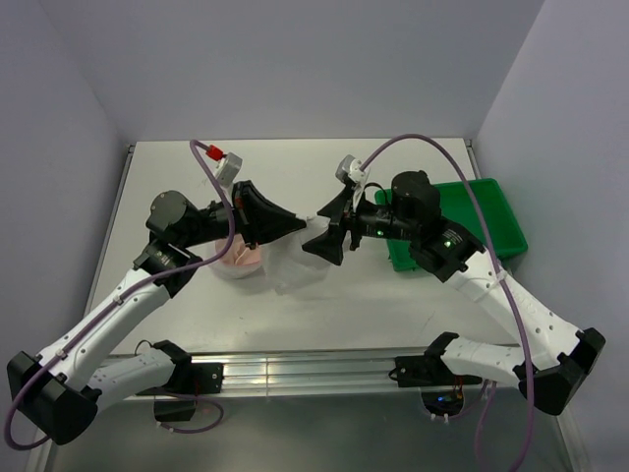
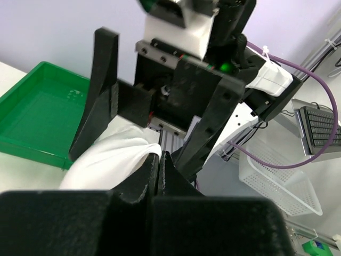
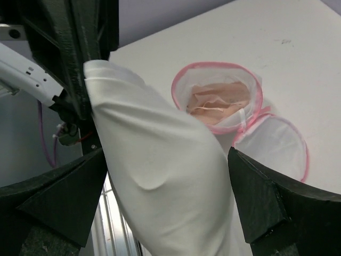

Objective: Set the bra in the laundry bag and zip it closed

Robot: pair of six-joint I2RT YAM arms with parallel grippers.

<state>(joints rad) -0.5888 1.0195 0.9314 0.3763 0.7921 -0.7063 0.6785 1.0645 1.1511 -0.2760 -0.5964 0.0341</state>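
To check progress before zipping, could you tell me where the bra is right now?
In the right wrist view, the bra lies inside the open laundry bag, just beyond the white cloth; from above, the bag sits left of the table's centre.

Two robot arms, the left arm (image 1: pixel 108 310) and the right arm (image 1: pixel 521 305), share one white table (image 1: pixel 295 167) with one green tray (image 1: pixel 486 206). Also on view are one mesh laundry bag (image 3: pixel 213 64), one pink bra (image 3: pixel 218 104), one white cloth (image 3: pixel 160 176), one clear basket (image 2: pixel 277 184) and one keyboard (image 2: pixel 319 125).
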